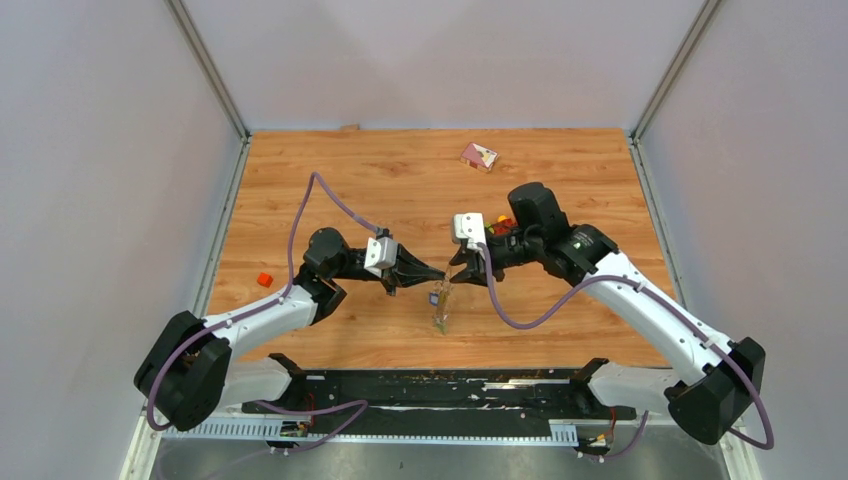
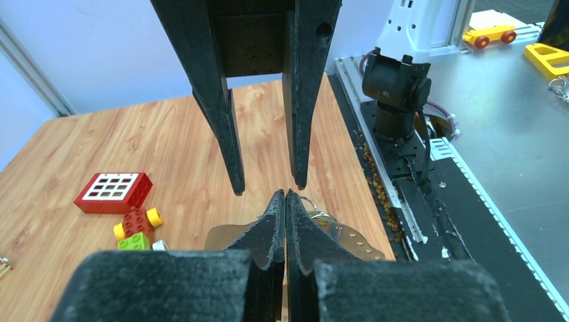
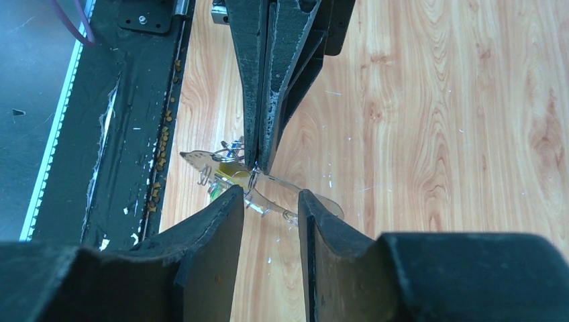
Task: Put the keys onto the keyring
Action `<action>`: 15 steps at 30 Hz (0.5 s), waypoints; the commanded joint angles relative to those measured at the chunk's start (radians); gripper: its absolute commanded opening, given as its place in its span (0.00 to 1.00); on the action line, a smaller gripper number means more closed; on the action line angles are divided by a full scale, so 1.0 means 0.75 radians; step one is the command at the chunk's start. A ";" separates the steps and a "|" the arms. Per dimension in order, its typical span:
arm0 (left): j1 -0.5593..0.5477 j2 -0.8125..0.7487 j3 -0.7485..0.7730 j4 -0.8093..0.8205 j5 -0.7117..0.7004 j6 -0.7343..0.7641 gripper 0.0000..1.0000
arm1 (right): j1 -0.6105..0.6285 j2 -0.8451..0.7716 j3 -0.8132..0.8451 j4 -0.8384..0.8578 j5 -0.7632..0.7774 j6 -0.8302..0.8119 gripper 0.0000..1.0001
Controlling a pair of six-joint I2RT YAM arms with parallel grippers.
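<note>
Two tools met mid-frame: the left tool (image 2: pixel 286 194) pressed together at the keyring (image 3: pixel 321 200), the right tool (image 3: pixel 268 198) apart, empty. The yellow-tagged key (image 3: pixel 231 176) lay alongside; threading judged unfinished.

Tabletop (image 1: pixel 400 190) grained in orange-brown wood, left gripper (image 2: pixel 286 196) and right gripper (image 3: pixel 270 192) finished in black, arm casing (image 1: pixel 650 300) coated in white, block (image 2: pixel 114 191) coloured red with a white grid, toy car (image 2: pixel 137 228) built in green, yellow and red, key tag (image 3: pixel 231 175) tinted yellow.
</note>
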 commanded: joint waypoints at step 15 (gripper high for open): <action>0.001 -0.023 0.017 0.095 -0.042 -0.025 0.00 | 0.000 0.045 -0.031 0.107 -0.093 0.037 0.26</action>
